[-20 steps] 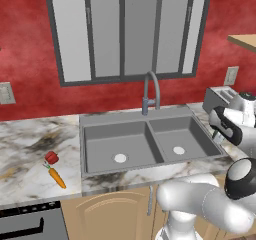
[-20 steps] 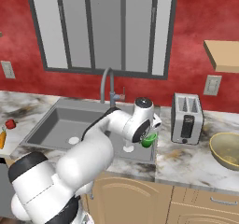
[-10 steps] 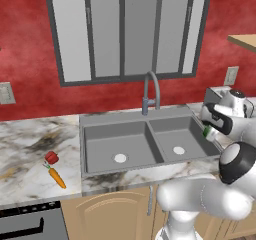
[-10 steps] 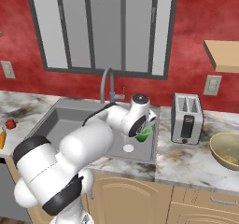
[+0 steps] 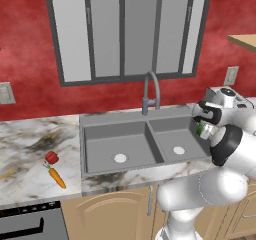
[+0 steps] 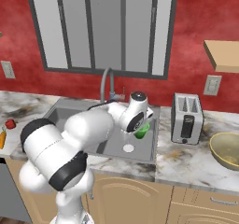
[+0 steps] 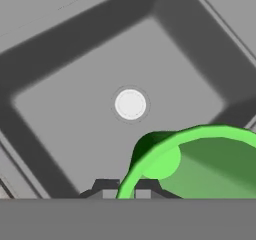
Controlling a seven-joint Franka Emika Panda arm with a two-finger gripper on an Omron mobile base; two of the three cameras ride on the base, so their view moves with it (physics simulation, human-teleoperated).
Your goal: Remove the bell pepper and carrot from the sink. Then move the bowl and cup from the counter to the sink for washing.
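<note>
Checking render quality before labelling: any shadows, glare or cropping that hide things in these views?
Hand view: cup cropped at the frame edge, dark shadow along the sink walls. Left base view: arm partly covers the cup. Right base view: even light, no glare, bowl cut off.

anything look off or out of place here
Nothing spilled or damaged. The bell pepper and carrot lie on the counter left of the sink; the bowl sits upright to the right of the toaster. The hand holds the cup over the right basin.
</note>
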